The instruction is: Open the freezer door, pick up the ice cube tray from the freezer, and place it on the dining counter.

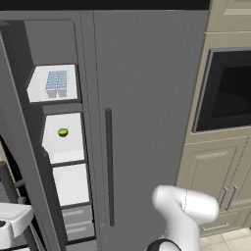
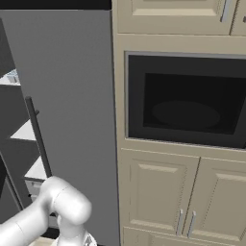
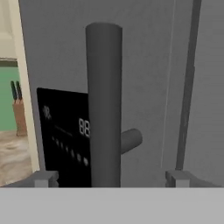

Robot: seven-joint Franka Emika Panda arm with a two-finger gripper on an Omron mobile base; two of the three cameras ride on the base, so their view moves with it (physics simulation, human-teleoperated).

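Ice cube tray (image 1: 56, 83) is seen at the front edge of the freezer's (image 1: 49, 44) top shelf; the tool (image 3: 112, 178) is spread around the door handle (image 3: 104, 105), untouched.

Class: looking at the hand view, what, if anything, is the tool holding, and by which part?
Nothing. The tool is open, its fingertips standing clear on either side of the freezer door's handle.

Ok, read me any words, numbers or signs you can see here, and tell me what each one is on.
"88": pale digits on the black dispenser panel of the freezer door, hand view.
Small pale marks and a row of dots on the same panel: too blurred to read.
Nothing legible on the ice cube tray, the oven or the cabinets.
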